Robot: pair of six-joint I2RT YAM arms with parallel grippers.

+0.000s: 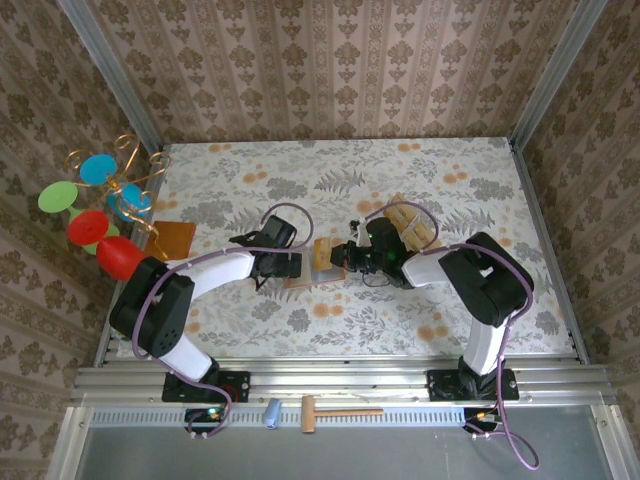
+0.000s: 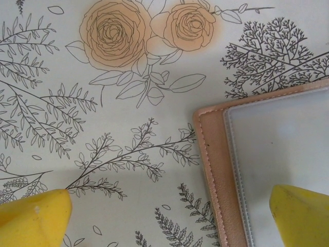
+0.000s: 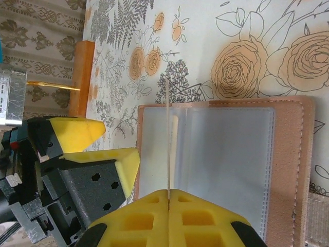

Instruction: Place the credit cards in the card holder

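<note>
Credit card (image 3: 168, 135) pinched edge-on in right tool (image 3: 168, 195) over card holder (image 3: 291, 154); left tool (image 2: 167, 216) spread

One camera sits high behind me and looks down on the whole bench (image 1: 420, 180). My two wrist cameras peer past my fingers (image 2: 31, 218), very close to the card holder (image 2: 213, 170). All three views see it.
</note>
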